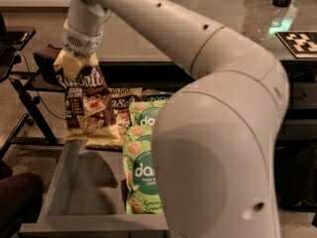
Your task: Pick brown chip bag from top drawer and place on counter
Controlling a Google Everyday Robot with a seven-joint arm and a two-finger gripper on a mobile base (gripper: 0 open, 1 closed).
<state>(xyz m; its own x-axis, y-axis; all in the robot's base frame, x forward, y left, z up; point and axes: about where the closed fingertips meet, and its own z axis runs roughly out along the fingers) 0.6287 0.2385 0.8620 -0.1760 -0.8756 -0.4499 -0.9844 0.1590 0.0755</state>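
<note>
My gripper [73, 63] is at the upper left, above the open top drawer [74, 182]. It is shut on the top edge of the brown chip bag [86, 103], which hangs below it, lifted clear of the drawer's contents. A second brown chip bag [119, 114] lies at the back of the drawer behind it. The counter [218, 14] is the glossy surface across the top of the view. My arm's large white links fill the middle and right.
Green chip bags [143, 167] lie along the drawer's right side. The drawer's left half is bare grey floor. A black stand [25, 83] is at the left. A fiducial marker [299, 42] and a clear bottle [285, 4] sit on the counter at the right.
</note>
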